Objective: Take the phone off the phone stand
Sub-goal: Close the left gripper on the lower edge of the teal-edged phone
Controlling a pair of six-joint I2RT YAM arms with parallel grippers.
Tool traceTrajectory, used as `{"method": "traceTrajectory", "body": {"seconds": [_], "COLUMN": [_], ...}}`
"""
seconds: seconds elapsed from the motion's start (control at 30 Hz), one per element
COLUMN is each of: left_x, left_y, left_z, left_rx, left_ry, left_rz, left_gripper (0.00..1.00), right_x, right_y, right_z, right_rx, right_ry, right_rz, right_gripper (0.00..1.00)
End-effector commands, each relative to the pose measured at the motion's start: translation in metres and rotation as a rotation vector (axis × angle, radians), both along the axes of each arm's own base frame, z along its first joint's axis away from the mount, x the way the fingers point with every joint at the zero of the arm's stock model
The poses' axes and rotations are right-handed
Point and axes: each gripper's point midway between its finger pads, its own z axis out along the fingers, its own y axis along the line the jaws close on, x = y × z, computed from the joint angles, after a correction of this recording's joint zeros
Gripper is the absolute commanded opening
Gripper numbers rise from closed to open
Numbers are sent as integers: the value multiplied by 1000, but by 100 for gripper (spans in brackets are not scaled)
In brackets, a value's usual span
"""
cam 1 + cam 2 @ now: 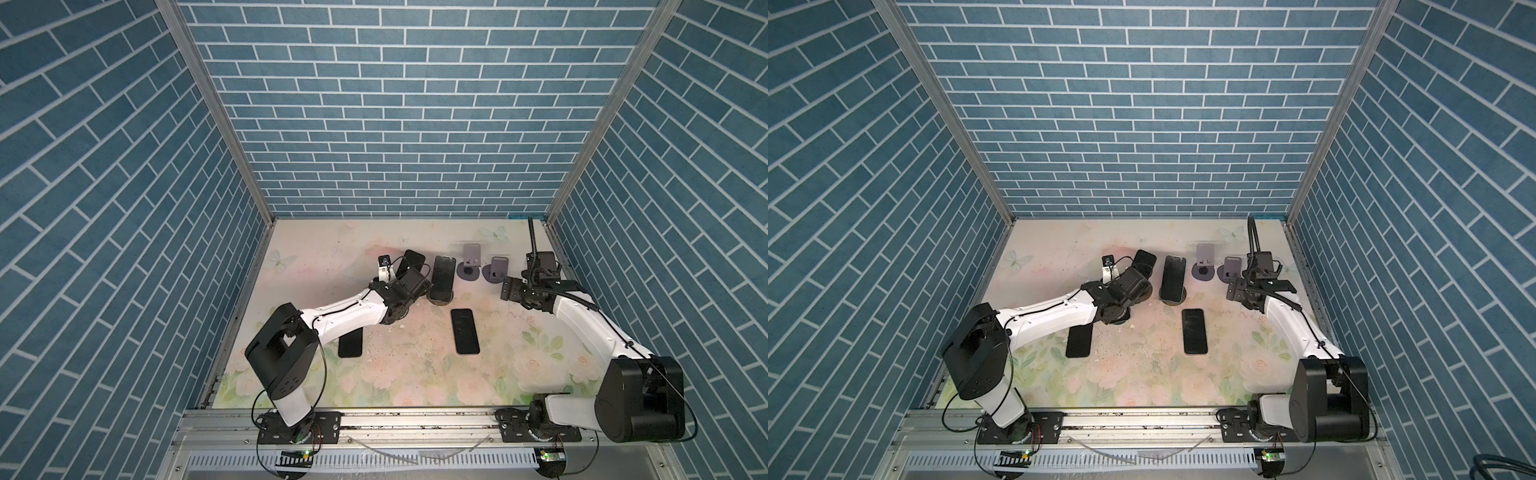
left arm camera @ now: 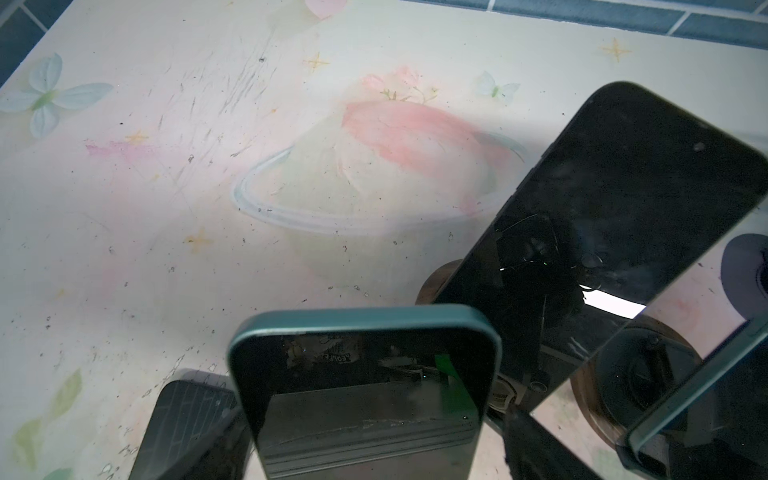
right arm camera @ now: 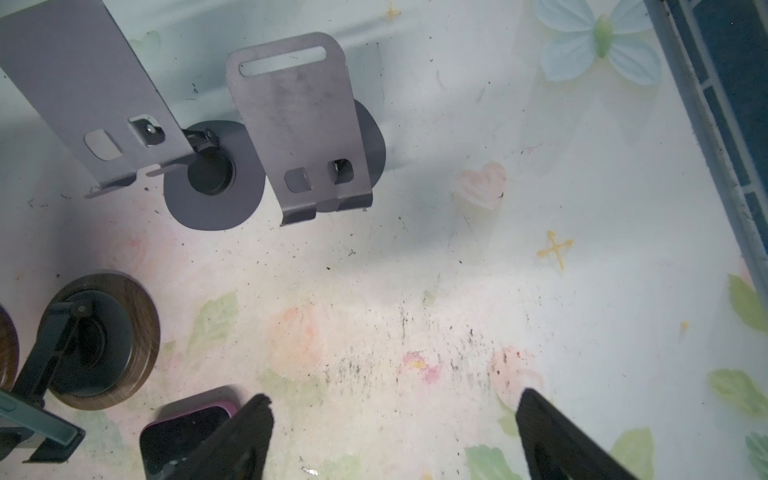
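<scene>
At back left of the surface [image 1: 395, 374], the dark phone [image 1: 414, 262] leans on its wood-based phone stand [image 3: 5, 345] just beside the released left end effector [image 1: 417, 286]; neighbouring stand [image 3: 99, 340] holds a teal-cased phone [image 1: 442, 276]; right end effector [image 3: 395, 397] released

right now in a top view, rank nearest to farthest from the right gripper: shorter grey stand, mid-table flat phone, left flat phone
1. shorter grey stand, just beyond the right gripper
2. mid-table flat phone, toward the front
3. left flat phone, far across the table
</scene>
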Motion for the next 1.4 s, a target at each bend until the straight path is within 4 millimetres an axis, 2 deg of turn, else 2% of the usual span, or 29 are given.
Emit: {"method": "traceTrajectory", "body": {"seconds": [0.0, 0.27, 0.63, 0.9, 1.37], "left_x": [-1, -3, -5, -4, -10], "left_y": [7, 10, 10, 6, 1], "left_z": [-9, -17, -20, 2, 40], "left_rx": [18, 26, 26, 43, 47], "left_ry": [5, 16, 13, -11, -46], "left_rz": [18, 19, 1, -88, -227], "left_gripper": [92, 82, 58, 53, 53], "right_x": [-4, -5, -6, -5, -5], "right_y": [2, 1, 1, 1, 2], "right_z": [-11, -11, -11, -9, -11], "right_rx": [-12, -14, -16, -16, -14], "right_ry": [25, 30, 38, 35, 42], "right_rz": [27, 25, 26, 24, 25], "right_gripper": [93, 93, 93, 93, 93]}}
